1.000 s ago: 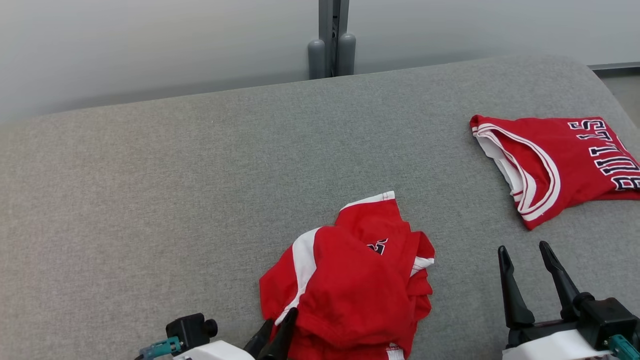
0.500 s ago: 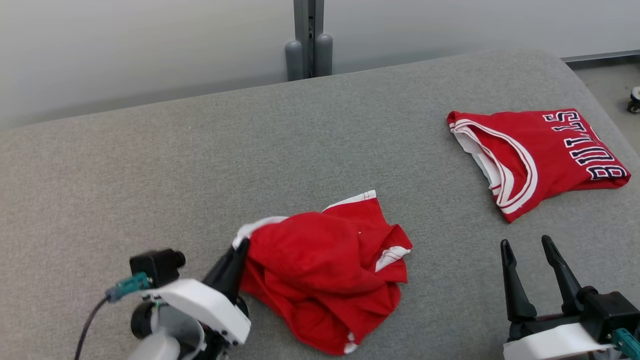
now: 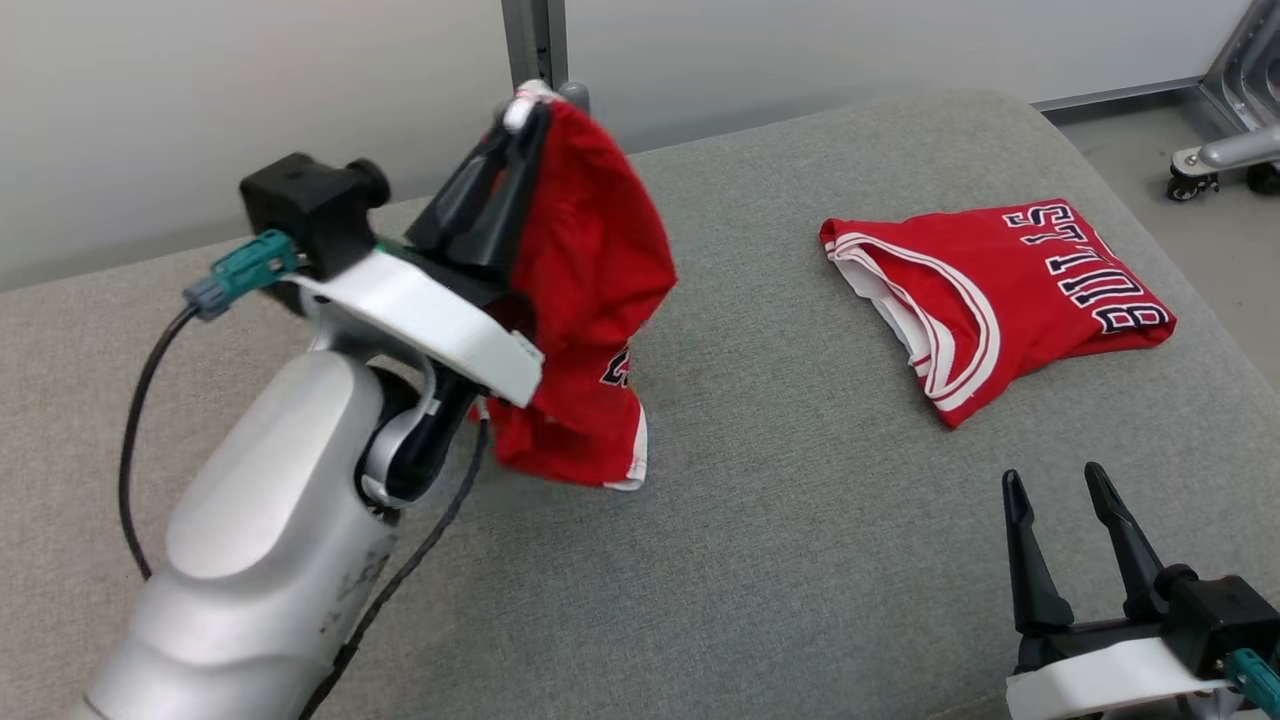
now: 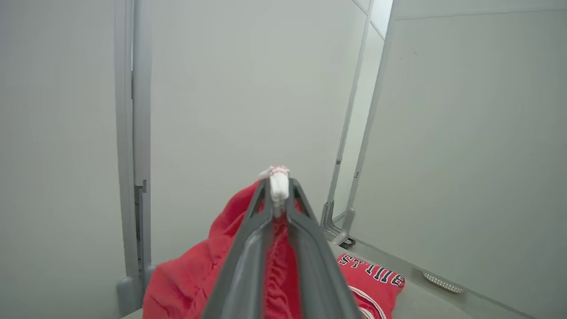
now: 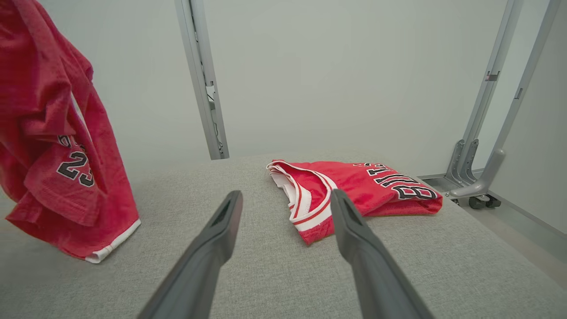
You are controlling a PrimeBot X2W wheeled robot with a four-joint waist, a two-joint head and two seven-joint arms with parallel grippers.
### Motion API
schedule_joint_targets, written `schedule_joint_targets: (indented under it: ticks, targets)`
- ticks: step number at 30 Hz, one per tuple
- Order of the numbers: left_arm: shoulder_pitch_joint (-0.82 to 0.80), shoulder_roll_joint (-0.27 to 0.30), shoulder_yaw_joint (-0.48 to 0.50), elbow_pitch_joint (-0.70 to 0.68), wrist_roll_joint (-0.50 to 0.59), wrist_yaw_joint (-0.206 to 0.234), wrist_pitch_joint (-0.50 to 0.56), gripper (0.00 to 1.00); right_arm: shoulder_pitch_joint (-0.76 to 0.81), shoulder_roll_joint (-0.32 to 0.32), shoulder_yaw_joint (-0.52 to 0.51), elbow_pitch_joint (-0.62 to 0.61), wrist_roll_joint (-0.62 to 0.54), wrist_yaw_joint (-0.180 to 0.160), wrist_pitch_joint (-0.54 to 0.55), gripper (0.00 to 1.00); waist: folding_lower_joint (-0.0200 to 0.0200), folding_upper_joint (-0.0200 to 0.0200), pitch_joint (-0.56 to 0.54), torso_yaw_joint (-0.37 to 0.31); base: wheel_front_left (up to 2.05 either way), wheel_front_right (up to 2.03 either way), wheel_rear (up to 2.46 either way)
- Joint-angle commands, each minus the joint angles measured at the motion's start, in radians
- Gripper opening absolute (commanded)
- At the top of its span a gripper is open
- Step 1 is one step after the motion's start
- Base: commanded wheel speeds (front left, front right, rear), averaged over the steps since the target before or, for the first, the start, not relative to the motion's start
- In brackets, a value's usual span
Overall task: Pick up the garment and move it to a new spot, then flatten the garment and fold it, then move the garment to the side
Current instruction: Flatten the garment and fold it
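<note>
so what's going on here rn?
The left gripper, jaws shut on a white-trimmed edge, holds the red garment with the number 23 up so that it hangs over the grey padded table. I can't tell whether its hem touches the table. The right gripper is open and empty at the near right. A folded Bulls jersey lies on the table's right side.

We count two red garments: one pair of shorts [image 3: 590, 260] numbered 23 and one folded BULLS jersey [image 3: 1000, 290]. Two grippers, the left gripper [image 3: 528, 108] and the right gripper [image 3: 1053, 478], two fingers [image 5: 356, 241] each; one grey counter [image 3: 800, 560]
</note>
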Motion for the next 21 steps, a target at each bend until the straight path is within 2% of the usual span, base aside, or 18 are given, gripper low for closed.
schedule_joint_targets:
  ticks: [1,6,10,11,14,18,21]
  targets:
    - [-0.033,-0.012,-0.041,0.011,0.029,-0.048,-0.016,0.0,-0.001,-0.004,-0.005,-0.002,0.0,0.0,-0.005,1.0,0.0,0.0,0.002,-0.004,0.0,0.0,0.0]
    - [0.056,-0.031,-0.186,0.028,0.033,-0.107,-0.017,0.0,0.012,-0.004,-0.019,-0.007,-0.002,0.0,-0.005,1.0,0.0,0.0,0.009,0.008,0.0,0.0,0.0]
    - [0.204,0.017,-0.284,0.081,0.031,-0.118,-0.036,0.0,0.009,-0.004,-0.017,-0.006,-0.004,0.0,-0.005,1.0,0.0,0.0,0.017,0.029,0.0,0.0,0.0]
    - [0.204,0.017,-0.284,0.081,0.031,-0.118,-0.036,0.0,0.009,-0.004,-0.017,-0.006,-0.004,0.0,-0.005,1.0,0.0,0.0,0.017,0.029,0.0,0.0,0.0]
    - [0.308,0.067,-0.324,0.119,0.028,-0.121,-0.058,0.0,0.013,-0.004,-0.023,-0.008,-0.01,0.0,-0.005,1.0,0.0,0.0,0.022,0.057,0.0,0.0,0.0]
    - [0.4,0.144,-0.322,0.156,0.033,-0.103,-0.095,0.0,0.024,-0.005,-0.032,-0.005,-0.021,0.0,-0.005,1.0,0.0,0.0,0.025,0.108,0.0,0.0,0.0]
    - [0.431,0.187,-0.287,0.179,0.047,-0.054,-0.125,0.0,0.031,-0.005,-0.033,0.001,-0.026,0.0,-0.005,1.0,0.0,0.0,0.019,0.146,0.0,0.0,0.0]
